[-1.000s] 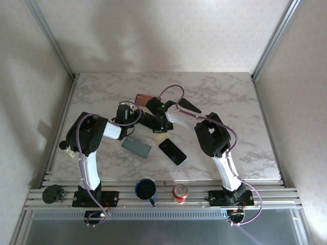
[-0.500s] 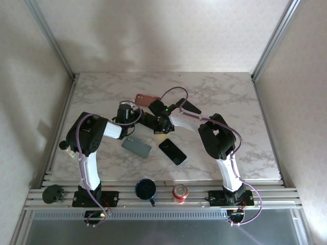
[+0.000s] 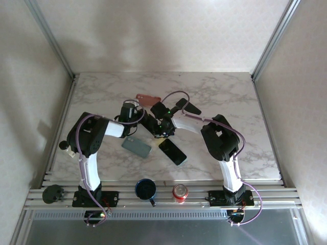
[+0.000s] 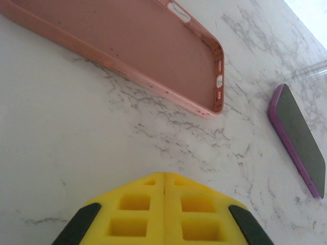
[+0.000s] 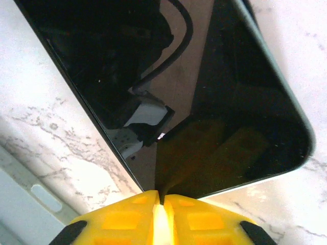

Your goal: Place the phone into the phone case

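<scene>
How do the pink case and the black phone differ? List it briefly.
The pink case is matte, the black phone glossy and mirror-like. The case is a hollow shell, open side up; the phone is a solid slab, screen up. Both lie flat on the table.

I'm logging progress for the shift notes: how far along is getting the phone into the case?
Done: nothing yet; the pink case lies empty, open side up, on the table. In hand: the right end effector, slightly open, sits at the edge of the black phone without gripping it; the left end effector, closed, faces the case. Left: pick up the phone and seat it in the case.
</scene>
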